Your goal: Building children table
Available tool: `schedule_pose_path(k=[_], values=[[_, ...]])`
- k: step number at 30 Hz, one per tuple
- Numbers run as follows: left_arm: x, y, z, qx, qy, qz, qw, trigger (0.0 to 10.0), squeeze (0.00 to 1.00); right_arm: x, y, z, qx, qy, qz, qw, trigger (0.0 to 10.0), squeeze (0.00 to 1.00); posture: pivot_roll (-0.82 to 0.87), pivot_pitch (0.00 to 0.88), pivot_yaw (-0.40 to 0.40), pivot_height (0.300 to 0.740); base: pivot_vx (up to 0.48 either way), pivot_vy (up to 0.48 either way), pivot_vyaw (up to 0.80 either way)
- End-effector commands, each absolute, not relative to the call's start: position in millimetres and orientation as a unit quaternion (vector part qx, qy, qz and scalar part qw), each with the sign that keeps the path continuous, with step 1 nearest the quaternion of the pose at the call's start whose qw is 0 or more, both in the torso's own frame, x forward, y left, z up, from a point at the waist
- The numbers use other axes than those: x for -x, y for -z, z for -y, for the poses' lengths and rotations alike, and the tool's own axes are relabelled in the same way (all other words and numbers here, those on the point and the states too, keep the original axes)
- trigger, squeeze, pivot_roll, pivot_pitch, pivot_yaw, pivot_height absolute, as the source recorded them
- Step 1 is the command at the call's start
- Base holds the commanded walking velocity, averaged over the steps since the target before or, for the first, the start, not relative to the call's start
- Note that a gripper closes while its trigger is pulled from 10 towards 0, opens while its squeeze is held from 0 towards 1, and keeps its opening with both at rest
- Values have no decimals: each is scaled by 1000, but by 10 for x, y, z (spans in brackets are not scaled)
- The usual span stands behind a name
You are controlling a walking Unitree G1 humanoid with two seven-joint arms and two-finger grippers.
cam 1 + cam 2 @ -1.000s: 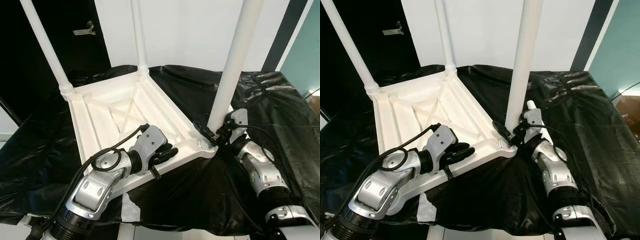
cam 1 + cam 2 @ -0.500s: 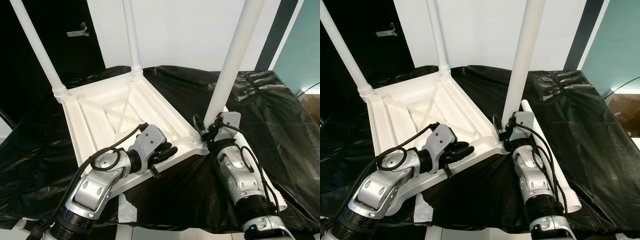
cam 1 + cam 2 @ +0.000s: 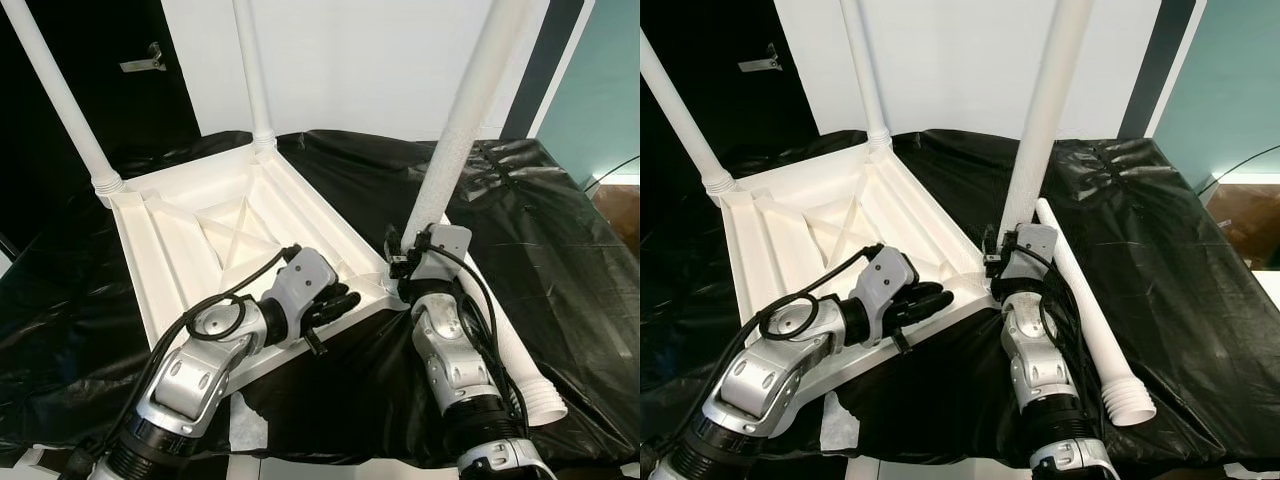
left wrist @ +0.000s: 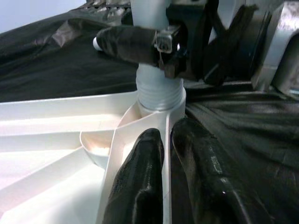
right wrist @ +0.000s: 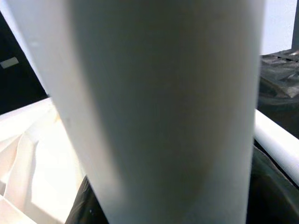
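Observation:
A white plastic children's table point(image 3: 200, 230) lies upside down on a black cloth. Three white legs stand up from its corners: far left point(image 3: 60, 100), back point(image 3: 250, 70) and near right point(image 3: 455, 140). My right gripper point(image 3: 400, 262) is shut on the base of the near right leg point(image 5: 173, 107), just above its socket point(image 4: 160, 91). My left gripper point(image 3: 340, 300) is shut on the table's near rim beside that corner, its black fingers point(image 4: 140, 186) on either side of the rim's rib. A loose fourth leg point(image 3: 1085, 300) lies on the cloth to the right of my right arm.
The black cloth point(image 3: 560, 240) covers the whole work surface and hangs over its front edge. A white sheet point(image 3: 240, 430) peeks out below it at the front. Behind stand a white wall and a dark door with a handle point(image 3: 140, 60).
My right arm has swung from the leg's right side round to its front, still holding its base. The loose leg on the cloth has come into sight. The camera has shifted.

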State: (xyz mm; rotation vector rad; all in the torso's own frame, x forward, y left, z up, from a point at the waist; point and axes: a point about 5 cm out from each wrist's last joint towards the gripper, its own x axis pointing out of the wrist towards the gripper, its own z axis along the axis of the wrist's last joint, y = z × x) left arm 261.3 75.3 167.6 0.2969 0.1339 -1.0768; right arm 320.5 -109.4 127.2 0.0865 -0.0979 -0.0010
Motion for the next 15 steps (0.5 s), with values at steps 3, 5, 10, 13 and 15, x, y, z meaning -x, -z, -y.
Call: schedule_pose_path(k=[3,5,10,13,15], values=[[-2635,-1668,-773,-145,491,-67,856,10000,0,-3109,-907,1171,-102,26,-44,994,10000,0,-20,3,5,740,0,0,0],[-2636,-1670,-776,-144,491,-67,857,10000,0,-3094,-863,1308,-143,63,-60,986,10000,0,-24,0,7,740,0,0,0],[-2637,-1669,-773,-144,493,-67,856,10000,0,-3085,-832,1376,-128,81,-73,986,10000,0,-29,0,11,740,0,0,0],[-2643,-1672,-776,-146,494,-66,855,10000,0,-3083,-819,1386,-132,80,-77,985,10000,0,-30,0,13,740,0,0,0],[-2646,-1675,-781,-147,494,-66,854,10000,0,-3079,-801,1404,-145,86,-85,982,10000,0,-28,0,12,740,0,0,0]])
